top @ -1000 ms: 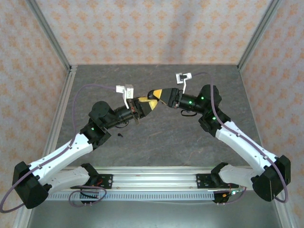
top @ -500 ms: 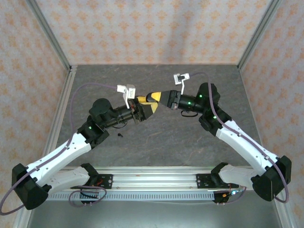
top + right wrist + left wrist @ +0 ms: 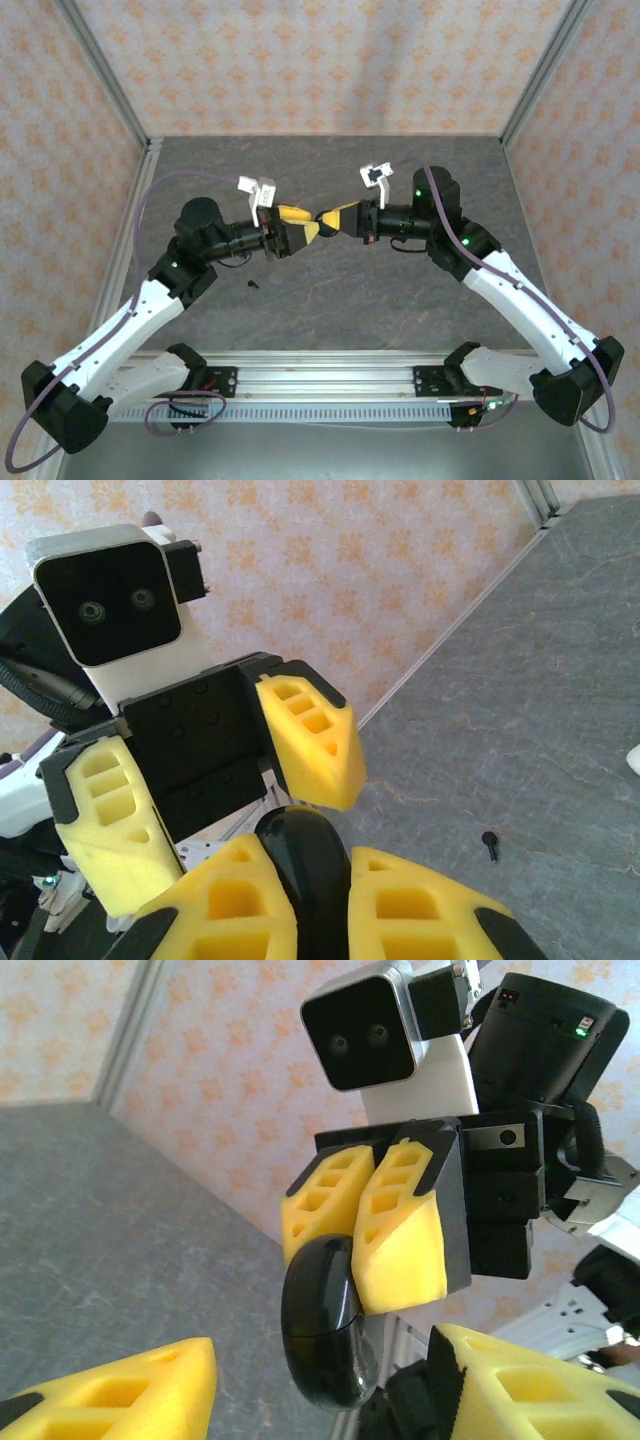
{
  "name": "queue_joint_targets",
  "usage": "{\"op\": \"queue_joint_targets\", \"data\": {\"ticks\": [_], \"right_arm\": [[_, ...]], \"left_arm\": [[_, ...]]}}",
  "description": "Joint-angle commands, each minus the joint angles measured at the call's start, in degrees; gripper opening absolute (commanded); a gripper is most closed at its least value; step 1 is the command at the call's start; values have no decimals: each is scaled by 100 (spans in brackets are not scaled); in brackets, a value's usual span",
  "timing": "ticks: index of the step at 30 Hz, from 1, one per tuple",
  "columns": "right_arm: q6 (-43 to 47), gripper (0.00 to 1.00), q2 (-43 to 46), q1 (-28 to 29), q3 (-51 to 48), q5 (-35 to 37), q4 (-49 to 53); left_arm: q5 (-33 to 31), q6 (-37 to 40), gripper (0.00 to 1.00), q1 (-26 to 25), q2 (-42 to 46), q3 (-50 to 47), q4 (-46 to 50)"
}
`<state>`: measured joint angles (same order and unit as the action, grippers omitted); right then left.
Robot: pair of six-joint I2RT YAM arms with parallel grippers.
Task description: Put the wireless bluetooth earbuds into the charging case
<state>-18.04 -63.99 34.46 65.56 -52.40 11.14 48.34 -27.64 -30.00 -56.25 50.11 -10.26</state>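
- The left pincer [image 3: 303,228] and right pincer [image 3: 328,220] meet tip to tip above the middle of the tabletop [image 3: 400,290].
- The charging case [image 3: 298,860] sits between the right pincer's fingers.
- An earbud [image 3: 251,284] lies on the tabletop, left of and nearer than both pincers.

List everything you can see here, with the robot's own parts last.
charging case: one, glossy black, held in the air between the two grippers
black earbud: one, tiny, on the table in front of the left arm
white object: one, on the table, cut off by the frame edge; cannot tell what it is
table: one, dark grey, stone-patterned
walls: three, cream with an orange pattern, around the table
rail: one, aluminium, along the near edge
left arm: white and black
right arm: white and black
left gripper: yellow fingers, open, facing the case
right gripper: yellow fingers, shut on the case
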Motion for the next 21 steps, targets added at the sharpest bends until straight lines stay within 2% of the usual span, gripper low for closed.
{"op": "queue_joint_targets", "data": {"ticks": [1, 7, 17, 21], "right_arm": [[171, 0, 220, 20, 81, -113, -281], [202, 0, 264, 20, 36, -50, -382], [209, 0, 290, 22, 45, 39, -402], [196, 0, 290, 17, 36, -11, -409]], "left_arm": [[469, -490, 56, 3, -167, 92, -640], [624, -638, 48, -101, -408, 151, -776], [668, -545, 45, -308, -569, 234, -707], [644, -445, 35, -306, -539, 274, -573]]}}
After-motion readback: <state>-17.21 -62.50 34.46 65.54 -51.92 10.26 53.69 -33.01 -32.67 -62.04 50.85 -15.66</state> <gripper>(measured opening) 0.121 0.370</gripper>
